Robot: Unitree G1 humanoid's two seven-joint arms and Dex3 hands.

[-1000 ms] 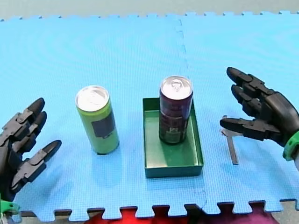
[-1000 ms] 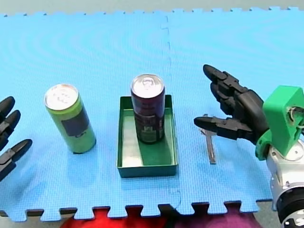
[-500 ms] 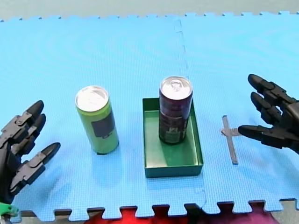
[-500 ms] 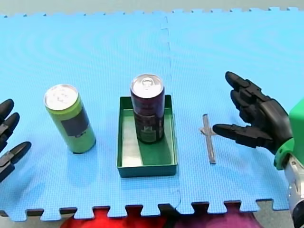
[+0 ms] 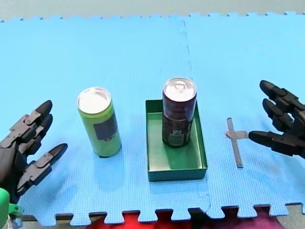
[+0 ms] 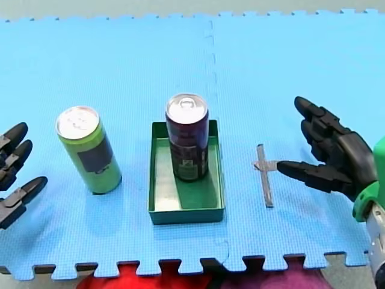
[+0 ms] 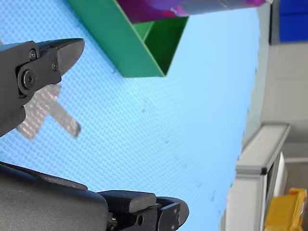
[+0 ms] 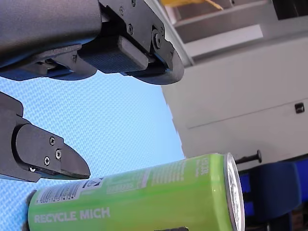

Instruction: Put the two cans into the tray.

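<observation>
At centre, the green tray holds the upright maroon can; the green can stands outside at nine o'clock. Left hand at eight o'clock, right hand at three, both wide, empty.

Blue foam mat of interlocked tiles, grey tape cross stuck flat on it

I can't read the label on the dark purple aluminium can; it hides part of the floor of the green rectangular tray.
</observation>
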